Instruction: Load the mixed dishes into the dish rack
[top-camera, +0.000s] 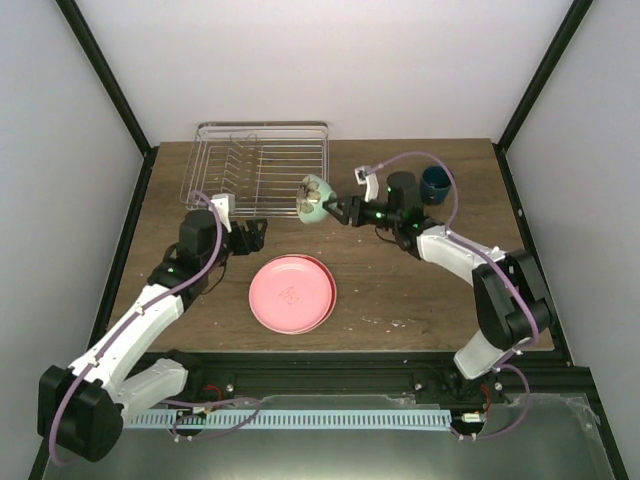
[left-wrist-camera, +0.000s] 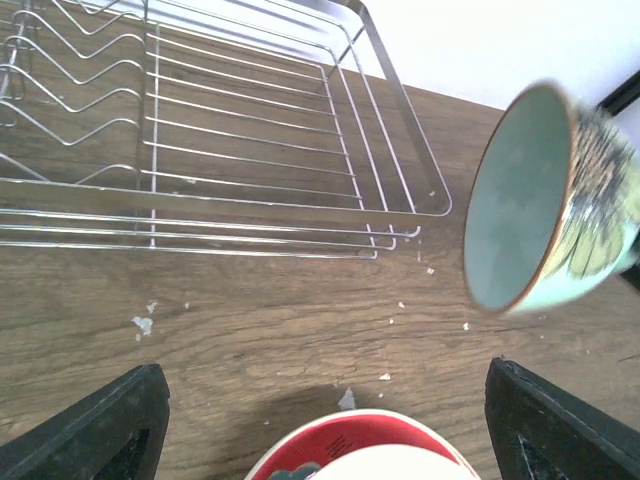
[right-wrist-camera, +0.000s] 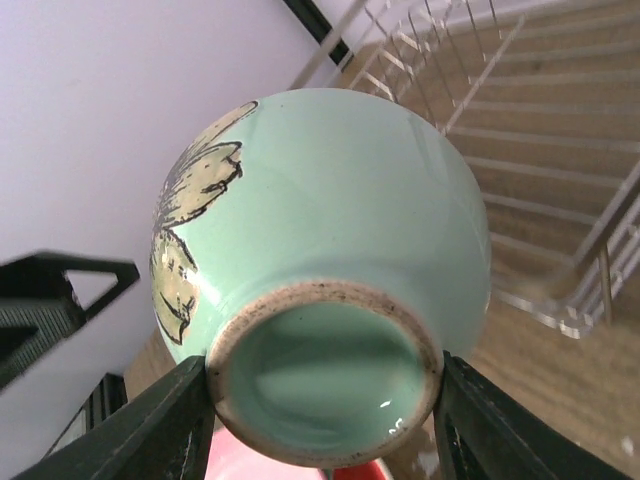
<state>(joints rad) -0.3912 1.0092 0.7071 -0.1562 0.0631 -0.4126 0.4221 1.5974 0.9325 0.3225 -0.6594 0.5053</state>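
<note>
- The mint-green bowl is being pinched at its foot by the right jaws. It is being held tipped on its side, clear of the table, just beside the dish rack's near right corner.
- The left jaws are being held spread wide, high over the table near the rack's front edge.
- The pink plate is being borne flat by the table. The blue cup is being kept upright, right of the rack.
</note>
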